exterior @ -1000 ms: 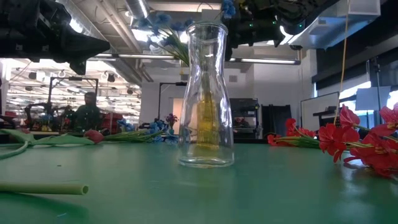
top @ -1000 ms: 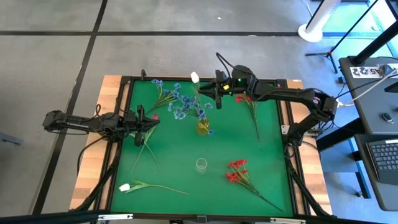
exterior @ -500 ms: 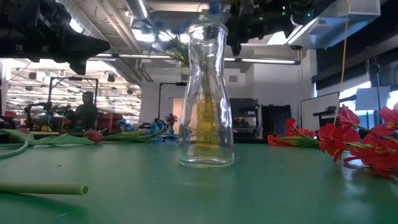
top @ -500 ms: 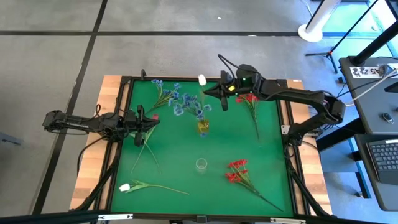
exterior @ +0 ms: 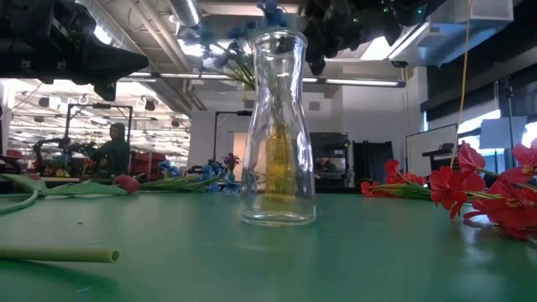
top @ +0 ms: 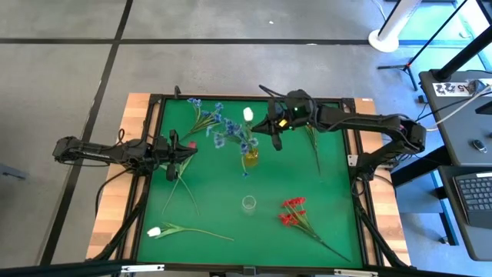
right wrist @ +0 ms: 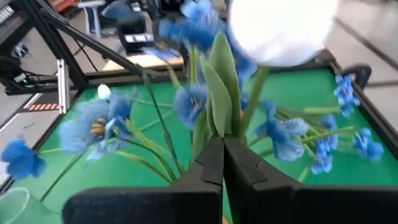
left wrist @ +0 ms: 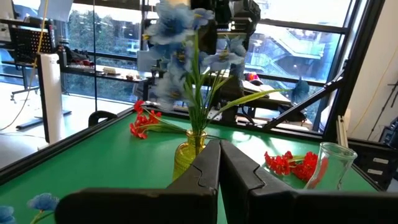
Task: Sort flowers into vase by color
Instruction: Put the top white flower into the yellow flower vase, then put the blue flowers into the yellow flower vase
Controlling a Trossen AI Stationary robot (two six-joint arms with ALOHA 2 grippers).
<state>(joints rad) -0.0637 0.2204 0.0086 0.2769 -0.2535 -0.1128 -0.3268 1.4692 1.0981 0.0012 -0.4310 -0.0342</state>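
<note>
My right gripper is shut on a white tulip, whose bud hangs in the air just far of the yellow vase. Several blue flowers stand in that vase. A clear glass vase stands nearer the front. My left gripper waits shut and level at the table's left side, beside a pink bud. My right gripper pinches the tulip's green stem and leaves between its two fingers, a little below the bud. The fingers come from the table's right, nearly level. The flower is lifted clear of the table, its bud beyond the fingertips toward the left.
Red sprays lie at the front right and under my right arm. Loose blue sprays lie at the far left, and another white tulip at the front left. Black frame rails edge the green mat.
My right gripper has carried the white tulip toward the table's near edge, closer to the yellow vase and its blue flowers. The bud has come from the mat's far edge to just beside the blue blossoms.
</note>
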